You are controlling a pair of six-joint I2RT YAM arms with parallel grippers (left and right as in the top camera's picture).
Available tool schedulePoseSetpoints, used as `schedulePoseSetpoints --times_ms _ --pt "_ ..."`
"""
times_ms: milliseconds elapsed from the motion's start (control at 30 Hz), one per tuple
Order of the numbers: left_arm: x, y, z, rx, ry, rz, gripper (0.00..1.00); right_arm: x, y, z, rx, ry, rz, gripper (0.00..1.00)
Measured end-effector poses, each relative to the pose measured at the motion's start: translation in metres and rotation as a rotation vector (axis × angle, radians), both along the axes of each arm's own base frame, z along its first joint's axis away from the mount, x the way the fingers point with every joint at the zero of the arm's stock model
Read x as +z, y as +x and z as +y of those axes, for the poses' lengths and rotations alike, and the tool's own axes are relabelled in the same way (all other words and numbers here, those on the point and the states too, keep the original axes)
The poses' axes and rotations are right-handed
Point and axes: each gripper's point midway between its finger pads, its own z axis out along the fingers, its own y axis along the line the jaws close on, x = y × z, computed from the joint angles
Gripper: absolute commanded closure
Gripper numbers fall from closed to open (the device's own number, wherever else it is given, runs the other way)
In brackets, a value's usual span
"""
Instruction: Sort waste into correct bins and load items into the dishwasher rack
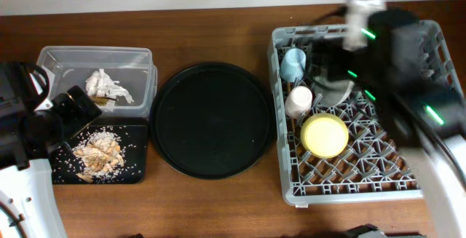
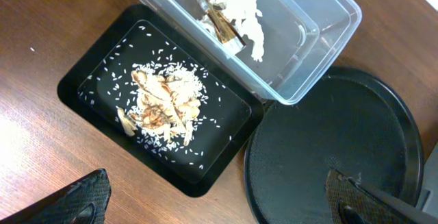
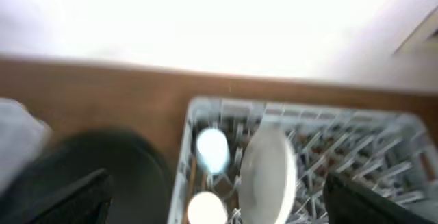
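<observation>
The grey dishwasher rack point(image 1: 357, 172) holds a light blue cup point(image 1: 293, 63), a white cup point(image 1: 298, 101), a yellow bowl point(image 1: 325, 135) and a pale plate point(image 1: 331, 92) standing on edge. My right gripper point(image 3: 215, 207) hangs open and empty above the rack's back, blurred, with the plate point(image 3: 268, 172) below it. A clear tub point(image 1: 138, 56) contains the white tissue point(image 1: 108, 85) and the gold-brown wrapper point(image 2: 212, 18). Food scraps point(image 1: 98, 153) with white grains lie in the shallow black tray point(image 1: 135, 165). My left gripper point(image 2: 219, 207) is open and empty above the back edge of that tray.
A large round black tray point(image 1: 212, 119) lies between the bins and the rack. The right arm point(image 1: 408, 70) covers the rack's back right part. The left arm point(image 1: 29, 129) stands at the table's left edge. A pale wall runs behind the table.
</observation>
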Motion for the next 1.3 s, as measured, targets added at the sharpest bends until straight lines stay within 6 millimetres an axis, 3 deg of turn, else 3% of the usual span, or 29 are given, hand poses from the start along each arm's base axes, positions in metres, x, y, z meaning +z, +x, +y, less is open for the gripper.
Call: schedulePoseSetpoints --times_ms 67,133,200,267,300,367,467,533,567,667,800,867,1000,1300 --pt "0.0 0.0 0.0 0.0 0.001 -0.001 0.01 0.067 -0.069 -0.019 -0.001 0.06 -0.219 0.02" --pt "0.0 0.0 0.0 0.0 0.0 -0.001 0.01 0.102 -0.12 -0.035 -0.012 0.097 -0.365 0.02" --pt "0.0 0.0 0.0 0.0 0.0 -0.001 0.01 0.122 -0.17 -0.053 -0.031 0.126 -0.486 0.02" --pt "0.0 0.0 0.0 0.0 0.0 0.002 0.01 0.116 -0.218 -0.071 -0.075 0.14 -0.579 0.02" --pt "0.0 0.0 0.0 0.0 0.0 0.0 0.01 0.097 -0.24 -0.08 -0.11 0.138 -0.62 0.01" --pt "-0.001 0.0 0.0 0.0 -0.001 0.003 0.01 0.077 -0.249 -0.085 -0.147 0.138 -0.671 0.01" --pt "0.0 0.0 0.0 0.0 -0.001 0.002 0.01 0.015 -0.229 -0.082 -0.182 0.114 -0.677 0.02" --pt "0.0 0.0 0.0 0.0 0.0 0.002 0.01 -0.036 -0.198 -0.074 -0.15 0.108 -0.63 0.02" --pt "0.0 0.001 0.0 0.0 0.0 0.002 0.01 -0.038 -0.189 -0.072 -0.138 0.129 -0.671 0.02" --pt "0.0 0.001 0.0 0.0 0.0 0.001 0.01 -0.075 -0.152 -0.065 -0.107 0.204 -0.682 0.02" --pt "0.0 0.001 0.0 0.0 0.0 0.001 0.01 -0.121 -0.121 -0.064 -0.105 0.267 -0.668 0.02" --pt "0.0 0.001 0.0 0.0 0.0 0.002 0.01 -0.134 -0.115 -0.064 -0.109 0.273 -0.658 0.02" --pt "0.0 0.0 0.0 0.0 -0.001 0.002 0.01 -0.187 -0.1 -0.065 -0.126 0.269 -0.563 0.02" --pt "0.0 0.0 0.0 0.0 -0.001 0.002 0.01 -0.248 -0.094 -0.066 -0.156 0.257 -0.404 0.02"
